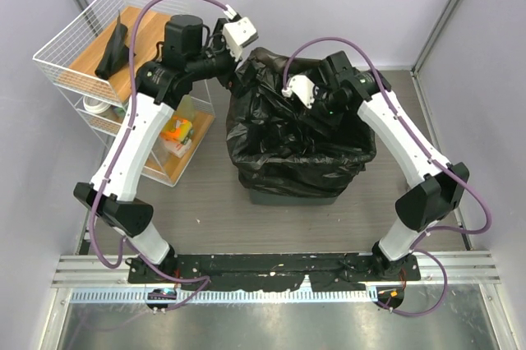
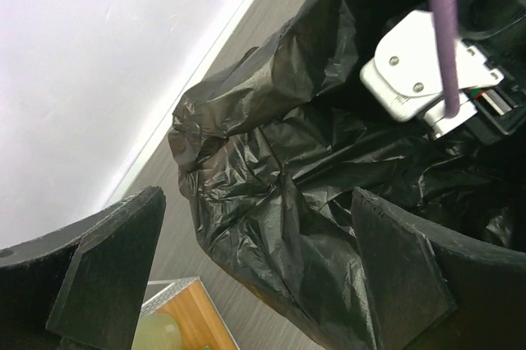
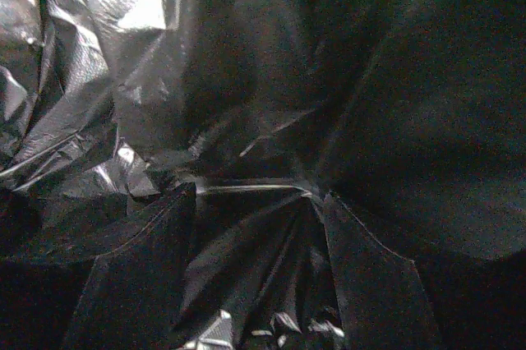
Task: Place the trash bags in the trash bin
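A large crinkled black trash bag (image 1: 288, 140) lines the trash bin (image 1: 289, 195) and spills over its rim, so only a strip of the grey-green wall shows at the near side. My left gripper (image 1: 237, 79) hangs at the bag's far-left corner. In the left wrist view it (image 2: 255, 272) stands wide open, with a bulging fold of the bag (image 2: 271, 169) past the fingertips and nothing clamped. My right gripper (image 1: 319, 113) reaches down inside the bag. In the right wrist view its jaws (image 3: 256, 276) stand apart, with pleated plastic (image 3: 246, 243) stretched between the fingers.
A white wire shelf rack (image 1: 78, 38) with wooden shelves stands to the left of the bin, holding a black object (image 1: 113, 50) and an orange packet (image 1: 177, 131). The right wrist's white camera housing (image 2: 419, 71) sits close to my left gripper. Walls close in behind and at both sides.
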Controlling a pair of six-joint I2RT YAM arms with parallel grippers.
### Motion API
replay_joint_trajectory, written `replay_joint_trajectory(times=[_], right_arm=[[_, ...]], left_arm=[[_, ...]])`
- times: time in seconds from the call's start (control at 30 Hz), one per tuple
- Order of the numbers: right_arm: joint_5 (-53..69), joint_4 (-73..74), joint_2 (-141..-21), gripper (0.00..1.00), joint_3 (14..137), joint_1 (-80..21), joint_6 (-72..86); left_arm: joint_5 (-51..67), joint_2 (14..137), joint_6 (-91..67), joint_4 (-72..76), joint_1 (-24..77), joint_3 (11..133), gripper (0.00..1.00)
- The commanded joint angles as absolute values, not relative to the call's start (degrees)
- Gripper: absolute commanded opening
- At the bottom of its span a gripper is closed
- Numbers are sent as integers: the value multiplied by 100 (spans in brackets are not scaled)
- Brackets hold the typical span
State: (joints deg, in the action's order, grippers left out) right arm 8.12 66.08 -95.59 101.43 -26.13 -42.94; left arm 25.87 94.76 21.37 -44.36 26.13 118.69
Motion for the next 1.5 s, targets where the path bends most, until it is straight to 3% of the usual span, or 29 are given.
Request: replay_joint_trajectory(times=[0.0,0.77,1.37,1.47], right_arm=[[1036,6618,-9202,69,10748,-2637,-4193],[1441,6390,-8578,70,11189,-2628,-3779],[906,5406,-7955,71,11048,-2602,-3016],[625,5038,-7866,80,11030,-2558,-2760]], left_arm=[[2408,9492,2127,-4008,2610,11926,100],[958,11294,1960,-3190,2856,13263,98],[897,10319,1521,-3102,2848,13245,100],[643,10134,1407,-3120,2848,13271,100]])
